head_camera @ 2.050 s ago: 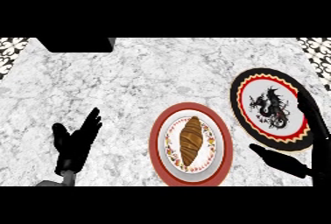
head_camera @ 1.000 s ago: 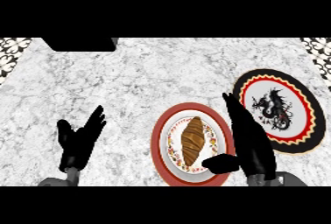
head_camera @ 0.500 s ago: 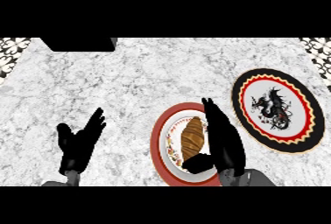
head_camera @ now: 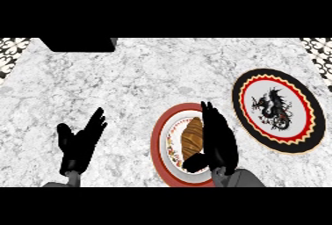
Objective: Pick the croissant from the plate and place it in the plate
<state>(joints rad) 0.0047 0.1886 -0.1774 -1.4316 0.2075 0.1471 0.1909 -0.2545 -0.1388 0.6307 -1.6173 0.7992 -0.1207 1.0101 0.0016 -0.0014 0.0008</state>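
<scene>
The right hand (head_camera: 217, 139) is near the front edge of the counter (head_camera: 162, 74), fingers straight and pointing away, thumb spread to the left. The left hand (head_camera: 79, 148) rests open near the front left, fingers up.

Kitchen counter laid with tableware.
A grey-white marble top (head_camera: 162, 74) carries a red-rimmed plate (head_camera: 156, 145) holding a croissant (head_camera: 191, 136), a dragon-painted plate (head_camera: 237, 99), and patterned tiles (head_camera: 13, 46) at the far corners.

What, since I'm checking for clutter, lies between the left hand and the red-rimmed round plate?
Head view shows only bare white marble counter between them.
</scene>
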